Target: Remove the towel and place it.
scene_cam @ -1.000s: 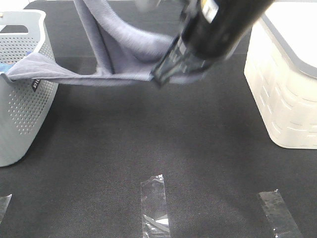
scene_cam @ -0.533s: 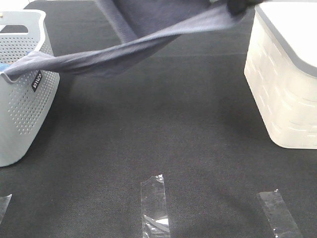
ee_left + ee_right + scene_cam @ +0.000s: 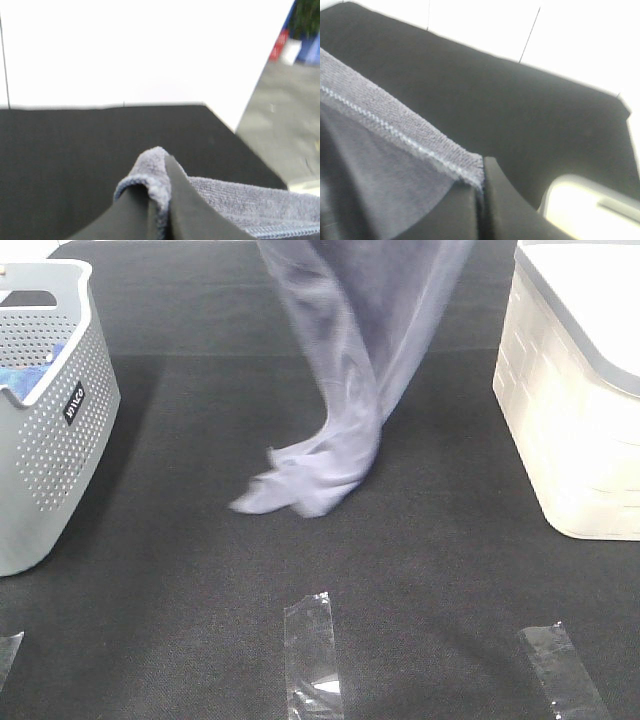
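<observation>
The slate-grey towel [image 3: 355, 390] hangs down from above the top edge of the exterior view. Its blurred lower end [image 3: 300, 490] reaches the black mat at the middle. Neither gripper shows in the exterior view. In the left wrist view my left gripper [image 3: 159, 200] is shut on a folded edge of the towel [image 3: 240, 205]. In the right wrist view my right gripper [image 3: 480, 197] is shut on a hemmed corner of the towel [image 3: 385, 125]. Both grippers hold it high above the table.
A grey perforated basket [image 3: 60, 440] stands at the left with a bright blue cloth [image 3: 22, 372] inside. A white basket [image 3: 580, 410] stands at the right and shows in the right wrist view [image 3: 590, 205]. Strips of clear tape [image 3: 312, 650] lie on the mat near the front.
The towel's end has come off the grey basket's rim and swung to the middle. It now hangs straight down. Both grippers have risen out of the exterior view.
</observation>
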Motion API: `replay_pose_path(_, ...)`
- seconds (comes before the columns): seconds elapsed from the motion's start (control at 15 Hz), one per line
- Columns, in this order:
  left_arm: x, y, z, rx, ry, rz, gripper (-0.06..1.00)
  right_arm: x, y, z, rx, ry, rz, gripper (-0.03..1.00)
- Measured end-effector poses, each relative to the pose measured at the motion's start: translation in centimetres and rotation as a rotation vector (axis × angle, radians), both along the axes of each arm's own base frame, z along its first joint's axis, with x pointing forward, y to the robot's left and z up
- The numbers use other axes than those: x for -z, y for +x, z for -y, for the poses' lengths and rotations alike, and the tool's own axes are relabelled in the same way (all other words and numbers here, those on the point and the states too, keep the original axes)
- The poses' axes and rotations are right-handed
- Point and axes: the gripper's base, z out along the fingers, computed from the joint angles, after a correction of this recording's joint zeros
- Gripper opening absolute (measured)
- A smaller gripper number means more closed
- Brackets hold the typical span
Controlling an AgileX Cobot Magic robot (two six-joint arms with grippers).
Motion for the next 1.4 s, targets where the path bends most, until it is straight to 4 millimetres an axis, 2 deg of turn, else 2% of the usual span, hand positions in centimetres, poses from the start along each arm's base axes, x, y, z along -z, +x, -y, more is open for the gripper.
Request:
replay_pose_path(0.2, -0.5, 0.9, -0.2, -0.05, -0.034, 0.158, 0.0, -1.0, 3.2, -0.3, -0.007, -0.041, 0.136, 0.0)
replay_pose_path(0.47, 0.1, 2.2, -0.2, -0.108, -0.074, 0.343, 0.0, -1.3, 6.8, -0.7, -0.035, 0.002, 0.294, 0.0)
replay_pose_path(0.6, 0.3, 2.7, -0.3, -0.137, -0.101, 0.445, 0.0, -1.3, 7.9, -0.9, -0.062, 0.026, 0.383, 0.0)
replay_pose_path(0.87, 0.5, 2.9, -0.2, -0.152, -0.093, 0.566, 0.0, -3.1, 8.1, -1.1, -0.115, 0.169, 0.593, 0.0)
replay_pose_path(1.13, 1.6, 3.6, -0.1, -0.153, -0.069, 0.572, 0.0, -1.1, 9.5, -1.5, -0.1, 0.249, 0.567, 0.0)
replay_pose_path(1.27, 2.8, 4.2, -0.1, -0.169, 0.01, 0.573, 0.0, 0.8, 10.6, -1.6, -0.092, 0.206, 0.522, 0.0)
replay_pose_path(1.4, 3.7, 4.9, -0.6, -0.186, 0.048, 0.569, 0.0, 1.5, 10.9, -1.7, -0.094, 0.166, 0.516, 0.0)
